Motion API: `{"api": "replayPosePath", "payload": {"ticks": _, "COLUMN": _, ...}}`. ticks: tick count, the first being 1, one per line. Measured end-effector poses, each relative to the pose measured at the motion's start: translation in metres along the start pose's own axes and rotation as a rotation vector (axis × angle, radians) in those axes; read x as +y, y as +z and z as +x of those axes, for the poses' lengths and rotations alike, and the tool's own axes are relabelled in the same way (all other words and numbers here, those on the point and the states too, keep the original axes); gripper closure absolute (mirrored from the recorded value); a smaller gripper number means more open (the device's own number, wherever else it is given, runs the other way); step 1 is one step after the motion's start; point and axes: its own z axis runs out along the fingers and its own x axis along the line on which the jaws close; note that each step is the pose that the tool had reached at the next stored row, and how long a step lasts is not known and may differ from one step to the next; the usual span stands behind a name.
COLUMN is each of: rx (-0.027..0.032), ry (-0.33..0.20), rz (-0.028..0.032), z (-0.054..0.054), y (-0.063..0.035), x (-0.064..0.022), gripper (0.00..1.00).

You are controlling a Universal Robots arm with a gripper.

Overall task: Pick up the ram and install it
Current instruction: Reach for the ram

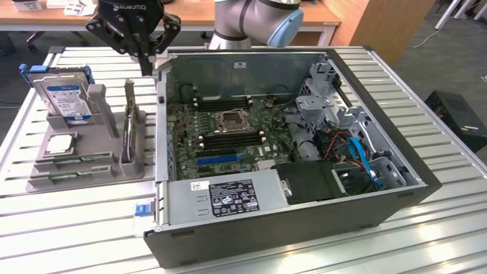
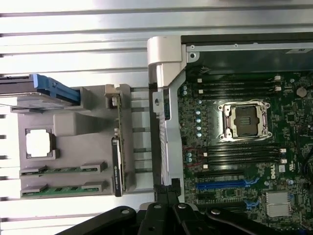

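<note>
Green, thin ram sticks [image 2: 62, 170] seated in blocky grey holder [image 2: 78, 137]

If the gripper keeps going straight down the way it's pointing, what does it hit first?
Probably the computer case's side wall, beside the parts holder; the gripper hangs right over that rim, though depth is unclear.

The big silver metal table [image 1: 76, 228] is made of long flat strips with thin dark lines between them. Two things sit right on it. One is a large black computer box [image 1: 266, 234], lying with its open side up, so its inside shows. It fills the middle and the exterior view's right. The other is a low grey plastic holder [image 1: 99, 153]. It sits just beside the box, on the exterior view's left.
</note>
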Motion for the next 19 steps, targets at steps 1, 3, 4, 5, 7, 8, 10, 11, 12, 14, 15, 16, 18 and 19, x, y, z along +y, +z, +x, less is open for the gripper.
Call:
{"api": "replayPosePath", "payload": {"ticks": 1, "rx": -0.0001, "ry": 0.0, "rz": -0.0001, "z": 0.002, "y": 0.0, "x": -0.0002, "gripper": 0.89}}
{"api": "replayPosePath", "payload": {"ticks": 3, "rx": -0.0002, "ry": 0.0, "rz": 0.0, "z": 0.006, "y": -0.0002, "x": -0.0005, "gripper": 0.89}}
{"api": "replayPosePath", "payload": {"ticks": 4, "rx": -0.0004, "ry": 0.0, "rz": -0.0001, "z": 0.008, "y": -0.0002, "x": -0.0007, "gripper": 0.89}}
{"api": "replayPosePath", "payload": {"ticks": 5, "rx": -0.0004, "ry": 0.0, "rz": -0.0001, "z": 0.01, "y": -0.0003, "x": -0.001, "gripper": 0.89}}
{"api": "replayPosePath", "payload": {"ticks": 7, "rx": -0.0007, "ry": 0.0, "rz": 0.0, "z": 0.015, "y": -0.0005, "x": -0.0014, "gripper": 0.89}}
{"api": "replayPosePath", "payload": {"ticks": 8, "rx": -0.0009, "ry": 0.0, "rz": 0.0, "z": 0.017, "y": -0.0005, "x": -0.0017, "gripper": 0.89}}
{"api": "replayPosePath", "payload": {"ticks": 10, "rx": -0.0013, "ry": 0.0, "rz": -0.0001, "z": 0.022, "y": -0.0007, "x": -0.0022, "gripper": 0.89}}
{"api": "replayPosePath", "payload": {"ticks": 11, "rx": -0.0013, "ry": 0.0, "rz": -0.0001, "z": 0.024, "y": -0.0008, "x": -0.0025, "gripper": 0.89}}
{"api": "replayPosePath", "payload": {"ticks": 12, "rx": -0.0015, "ry": 0.0, "rz": -0.0002, "z": 0.027, "y": -0.0008, "x": -0.0027, "gripper": 0.89}}
{"api": "replayPosePath", "payload": {"ticks": 14, "rx": -0.0018, "ry": 0.0, "rz": -0.0001, "z": 0.031, "y": -0.0009, "x": -0.0032, "gripper": 0.89}}
{"api": "replayPosePath", "payload": {"ticks": 15, "rx": -0.0019, "ry": 0.0, "rz": -0.0001, "z": 0.033, "y": -0.001, "x": -0.0034, "gripper": 0.89}}
{"api": "replayPosePath", "payload": {"ticks": 16, "rx": -0.0019, "ry": 0.0, "rz": -0.0001, "z": 0.035, "y": -0.0011, "x": -0.0037, "gripper": 0.89}}
{"api": "replayPosePath", "payload": {"ticks": 18, "rx": -0.0022, "ry": 0.0, "rz": -0.0001, "z": 0.039, "y": -0.0012, "x": -0.0042, "gripper": 0.89}}
{"api": "replayPosePath", "payload": {"ticks": 19, "rx": -0.0022, "ry": 0.0, "rz": -0.0001, "z": 0.041, "y": -0.0013, "x": -0.0044, "gripper": 0.89}}
